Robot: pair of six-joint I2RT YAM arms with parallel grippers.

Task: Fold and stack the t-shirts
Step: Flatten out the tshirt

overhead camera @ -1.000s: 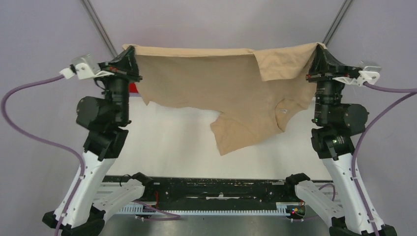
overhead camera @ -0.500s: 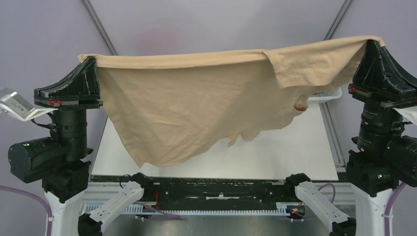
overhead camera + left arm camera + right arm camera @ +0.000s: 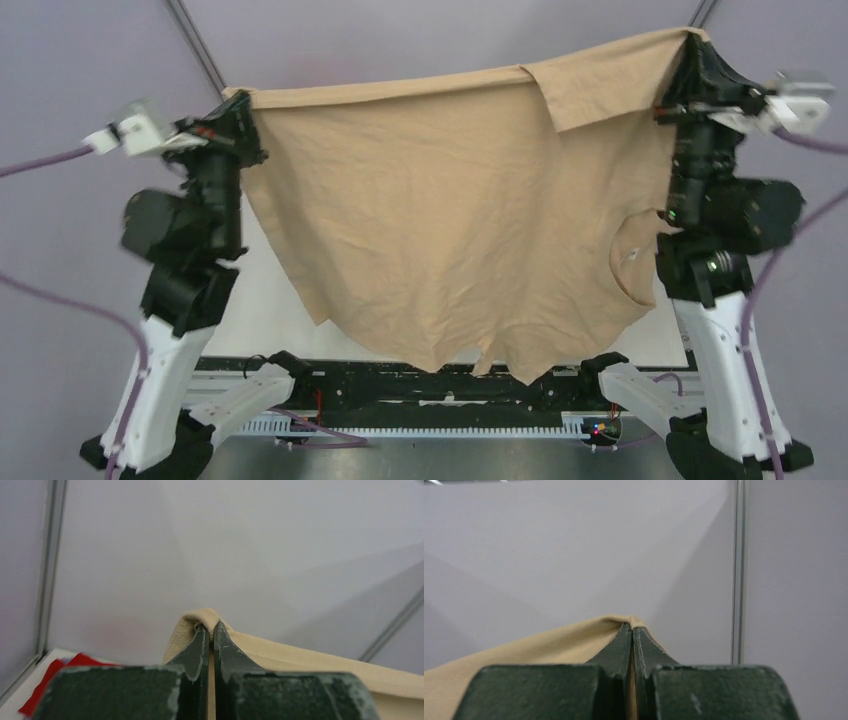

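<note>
Large beige cloth t-shirt (image 3: 440, 220) held aloft, spread wide above the white worktop (image 3: 268, 292). Left jaws pressed together on its top corner at 10 o'clock. Right jaws pinch the opposite corner at 1 o'clock, with a flap folded over there. Hem sags toward 6 o'clock. Left wrist view: red cloth (image 3: 50, 680) at 8 o'clock.

No text, brand, number or sign can be read in any of the views. The only label-like mark is a small pale tag (image 3: 628, 256) at the neckline of the large beige cloth t-shirt (image 3: 440, 220), seen from the top camera, and it is too small to tell whether anything is printed on it.
</note>
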